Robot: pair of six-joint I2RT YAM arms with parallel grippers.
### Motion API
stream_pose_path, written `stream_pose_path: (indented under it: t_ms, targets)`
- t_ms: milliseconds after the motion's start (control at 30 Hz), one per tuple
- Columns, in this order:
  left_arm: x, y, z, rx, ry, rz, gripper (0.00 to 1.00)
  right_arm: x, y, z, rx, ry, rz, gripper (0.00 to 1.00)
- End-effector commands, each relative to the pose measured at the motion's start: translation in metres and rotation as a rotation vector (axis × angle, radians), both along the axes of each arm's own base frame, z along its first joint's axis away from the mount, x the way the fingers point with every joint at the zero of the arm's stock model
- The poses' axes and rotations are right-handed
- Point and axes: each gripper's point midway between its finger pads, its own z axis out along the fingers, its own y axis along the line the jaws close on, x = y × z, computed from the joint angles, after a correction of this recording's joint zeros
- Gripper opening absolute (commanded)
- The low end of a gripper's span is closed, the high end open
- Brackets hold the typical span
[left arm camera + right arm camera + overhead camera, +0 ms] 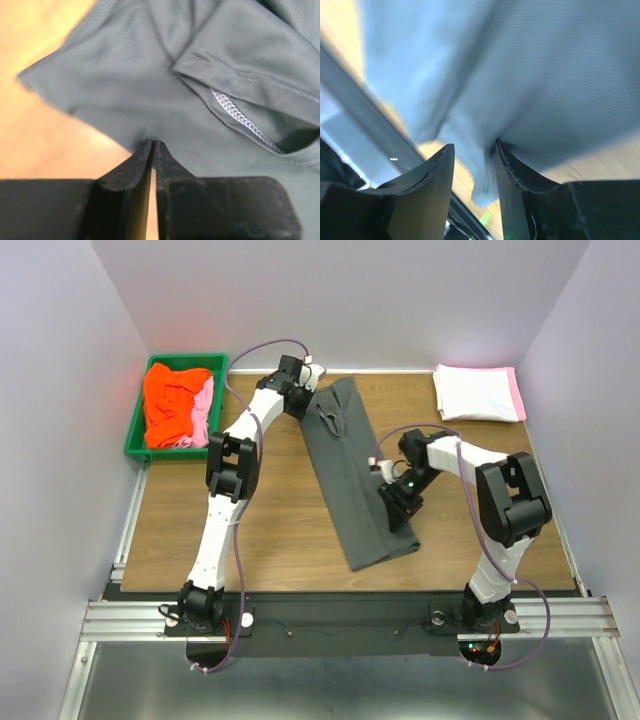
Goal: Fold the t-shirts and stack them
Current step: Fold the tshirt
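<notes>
A dark charcoal grey t-shirt [350, 470] lies on the wooden table [200, 520] as a long strip, running diagonally from far centre to near right. My left gripper [303, 390] is at its far end. In the left wrist view that gripper [153, 142] is shut, pinching the edge of the grey cloth [150, 75]. My right gripper [393, 508] sits on the strip's near part. Seen from the right wrist, the right gripper [474, 147] is open, and a flap of the cloth [545, 75] hangs between the fingers against the right one.
A green bin [135, 430] at the far left holds an orange-red t-shirt [170, 405] and a light pink one [205, 415]. Folded white [475, 392] and pink [517, 390] t-shirts are stacked at the far right corner. Walls enclose the table on three sides.
</notes>
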Motion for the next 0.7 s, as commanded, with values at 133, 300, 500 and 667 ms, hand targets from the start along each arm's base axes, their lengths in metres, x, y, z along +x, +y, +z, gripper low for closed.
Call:
stream_pose_path:
  t_ms: [133, 300, 500, 667]
  targets:
    - [0.018, -0.008, 0.104, -0.07, -0.237, -0.097, 0.29, -0.022, 0.092, 0.056, 0.333, 0.033, 0.15, 0.44]
    - [-0.021, -0.014, 0.138, -0.169, -0.179, -0.096, 0.3, 0.02, 0.093, 0.078, 0.338, -0.081, 0.127, 0.44]
    - [-0.096, -0.03, 0.117, -0.344, 0.032, -0.095, 0.31, 0.099, 0.095, 0.076, 0.305, -0.181, 0.053, 0.41]
    - [-0.156, -0.047, 0.079, -0.368, 0.165, -0.136, 0.3, 0.138, 0.082, 0.052, 0.206, -0.213, -0.008, 0.38]
